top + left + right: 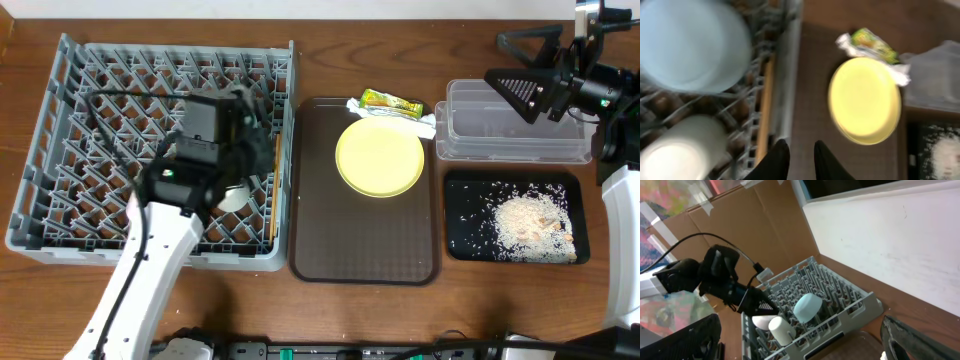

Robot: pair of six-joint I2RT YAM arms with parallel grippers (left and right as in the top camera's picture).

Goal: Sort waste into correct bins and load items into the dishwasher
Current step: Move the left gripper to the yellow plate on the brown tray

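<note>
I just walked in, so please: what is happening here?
The left arm is over the grey dish rack, jaws slightly apart and empty, beside the chopsticks lying there with a blue bowl and white cup. The yellow plate sits on the brown tray. The right arm hovers, jaws wide, by the clear tub.

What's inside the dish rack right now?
A light blue bowl, a white cup and a wooden chopstick along its right edge. From overhead the left arm covers the middle of the rack, so anything beneath it can't be seen.
</note>
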